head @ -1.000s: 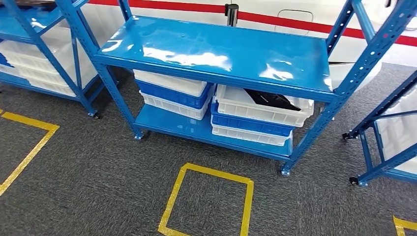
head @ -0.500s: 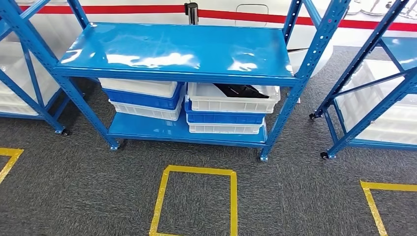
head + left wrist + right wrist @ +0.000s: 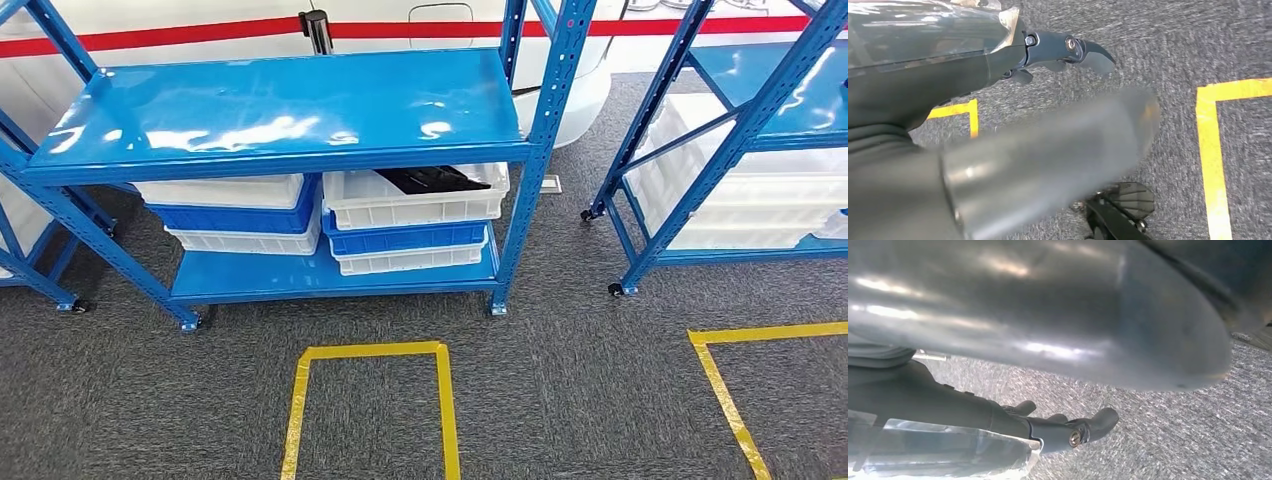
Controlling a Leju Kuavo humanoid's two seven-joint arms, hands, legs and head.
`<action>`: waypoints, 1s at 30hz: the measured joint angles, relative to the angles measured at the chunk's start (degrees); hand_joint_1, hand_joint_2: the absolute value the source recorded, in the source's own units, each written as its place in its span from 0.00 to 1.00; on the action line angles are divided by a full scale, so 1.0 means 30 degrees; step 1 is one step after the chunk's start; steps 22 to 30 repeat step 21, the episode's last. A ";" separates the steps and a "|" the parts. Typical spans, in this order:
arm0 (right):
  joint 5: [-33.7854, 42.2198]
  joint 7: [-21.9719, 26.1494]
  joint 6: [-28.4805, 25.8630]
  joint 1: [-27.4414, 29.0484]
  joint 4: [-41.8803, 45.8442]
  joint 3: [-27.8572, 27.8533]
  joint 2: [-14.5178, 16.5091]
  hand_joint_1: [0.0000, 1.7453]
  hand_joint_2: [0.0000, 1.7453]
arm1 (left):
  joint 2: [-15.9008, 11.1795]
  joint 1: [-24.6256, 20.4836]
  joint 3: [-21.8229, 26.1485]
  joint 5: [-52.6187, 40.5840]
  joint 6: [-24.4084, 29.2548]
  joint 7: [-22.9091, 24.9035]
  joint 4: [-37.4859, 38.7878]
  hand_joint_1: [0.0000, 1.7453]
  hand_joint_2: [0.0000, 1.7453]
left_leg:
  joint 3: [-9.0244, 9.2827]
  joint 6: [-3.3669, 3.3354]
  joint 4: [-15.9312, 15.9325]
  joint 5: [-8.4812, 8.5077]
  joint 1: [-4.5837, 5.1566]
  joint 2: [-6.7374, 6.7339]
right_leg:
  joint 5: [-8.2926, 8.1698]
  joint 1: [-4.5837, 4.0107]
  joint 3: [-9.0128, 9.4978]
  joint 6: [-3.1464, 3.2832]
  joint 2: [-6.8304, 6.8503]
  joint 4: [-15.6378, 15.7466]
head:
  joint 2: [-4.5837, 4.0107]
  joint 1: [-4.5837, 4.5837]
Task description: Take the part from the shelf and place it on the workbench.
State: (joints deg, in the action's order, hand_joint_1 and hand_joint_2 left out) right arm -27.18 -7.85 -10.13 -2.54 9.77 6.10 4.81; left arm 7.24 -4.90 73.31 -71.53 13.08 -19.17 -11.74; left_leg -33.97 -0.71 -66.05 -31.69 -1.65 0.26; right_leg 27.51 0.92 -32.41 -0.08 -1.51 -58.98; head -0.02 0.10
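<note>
While both arms hang at the robot's sides, the part (image 3: 432, 179) is seen lying in the top white crate (image 3: 415, 205) of the right-hand stack, on the lower level of the blue shelf (image 3: 280, 105). From the yellow floor square (image 3: 370, 410) at the bottom of the head view, that crate is found at about 12 o'clock, a little toward 1. The part is dark and flat, and only its upper side is seen above the crate rim, under the edge of the upper shelf board. A blue crate (image 3: 405, 238) and another white one are stacked beneath it. At 9 o'clock from this stack a second stack (image 3: 230, 212) of white and blue crates is seen. A second blue rack (image 3: 740, 130) holding white crates is placed at 3 o'clock.

The left hand (image 3: 1048, 55) is seen over grey carpet (image 3: 1168, 45) with yellow tape lines; its dark fingers are spread apart and nothing is held. The right hand (image 3: 1048, 425) is likewise seen over carpet, fingers loosely extended and parted, with nothing grasped. Both hands are kept well apart from the part, low by the floor, with the shelf out ahead.
</note>
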 joint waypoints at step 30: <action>0.0083 -0.0365 0.0043 -0.0142 0.0007 -0.0019 -0.0207 0.00 1.00 | 0.0015 0.0010 -0.0078 -0.0215 -0.0370 -0.0265 0.0000 0.00 1.00 | 0.0953 -0.0255 0.2426 0.0946 0.0714 0.0042 | -0.0087 -0.0084 -0.0089 -0.0326 -0.0107 0.0095 | 0.0000 0.0021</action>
